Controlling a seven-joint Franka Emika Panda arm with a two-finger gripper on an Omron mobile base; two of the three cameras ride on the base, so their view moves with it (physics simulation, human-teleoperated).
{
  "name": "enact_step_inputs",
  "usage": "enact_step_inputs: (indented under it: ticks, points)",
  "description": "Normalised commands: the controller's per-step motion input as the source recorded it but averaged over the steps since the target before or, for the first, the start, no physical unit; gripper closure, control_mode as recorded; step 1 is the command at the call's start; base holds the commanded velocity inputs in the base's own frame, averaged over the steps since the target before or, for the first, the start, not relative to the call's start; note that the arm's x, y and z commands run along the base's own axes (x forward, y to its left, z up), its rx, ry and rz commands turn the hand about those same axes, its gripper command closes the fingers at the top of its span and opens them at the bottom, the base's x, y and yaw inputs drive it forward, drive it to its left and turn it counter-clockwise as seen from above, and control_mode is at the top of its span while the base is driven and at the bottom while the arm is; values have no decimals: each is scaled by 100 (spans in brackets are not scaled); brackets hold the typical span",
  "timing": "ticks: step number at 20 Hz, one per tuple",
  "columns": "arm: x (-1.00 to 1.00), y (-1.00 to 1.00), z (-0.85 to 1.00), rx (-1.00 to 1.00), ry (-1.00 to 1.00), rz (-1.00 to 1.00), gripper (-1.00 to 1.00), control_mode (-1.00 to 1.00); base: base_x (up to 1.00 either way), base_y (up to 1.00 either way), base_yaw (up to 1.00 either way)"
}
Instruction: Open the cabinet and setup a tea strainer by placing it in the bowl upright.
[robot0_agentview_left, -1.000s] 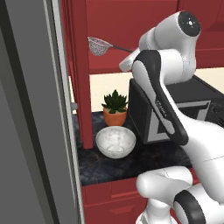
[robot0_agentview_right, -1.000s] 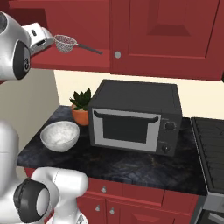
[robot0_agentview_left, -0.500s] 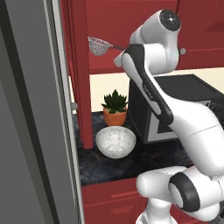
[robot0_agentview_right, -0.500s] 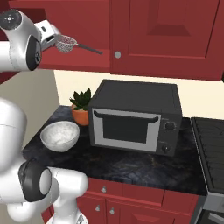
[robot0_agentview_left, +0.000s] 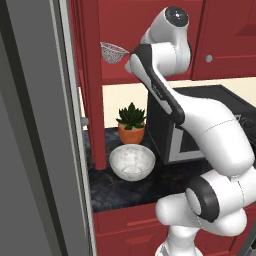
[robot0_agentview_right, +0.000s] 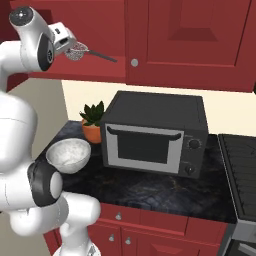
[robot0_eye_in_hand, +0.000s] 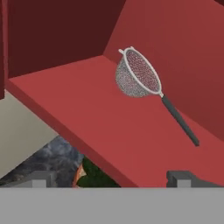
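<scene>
- I see the tea strainer (robot0_eye_in_hand: 136, 74) lying on the open cabinet (robot0_agentview_left: 90, 75) shelf.
- My gripper (robot0_eye_in_hand: 111, 177) is spread, short of it, holding nothing.
- The bowl (robot0_agentview_left: 132, 161) sits on the counter (robot0_agentview_right: 165, 187) beside the succulent pot (robot0_agentview_left: 131, 123).

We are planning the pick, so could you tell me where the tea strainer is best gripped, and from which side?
Probably by the long thin dark handle, near where it meets the mesh basket. The tea strainer lies on the red cabinet shelf with the handle pointing to the right along the shelf, so approach from the front, fingers straddling the handle across its width.
</scene>
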Motion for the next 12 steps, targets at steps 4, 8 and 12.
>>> enact_step_inputs:
  ticks: [4,8,12]
  points:
    - [34,16,0,0,4,-3,-100,-100,0,0,0]
    - [30,26,-2,0,1,0,-100,-100,0,0,0]
    - [33,18,-8,0,0,0,-100,-100,0,0,0]
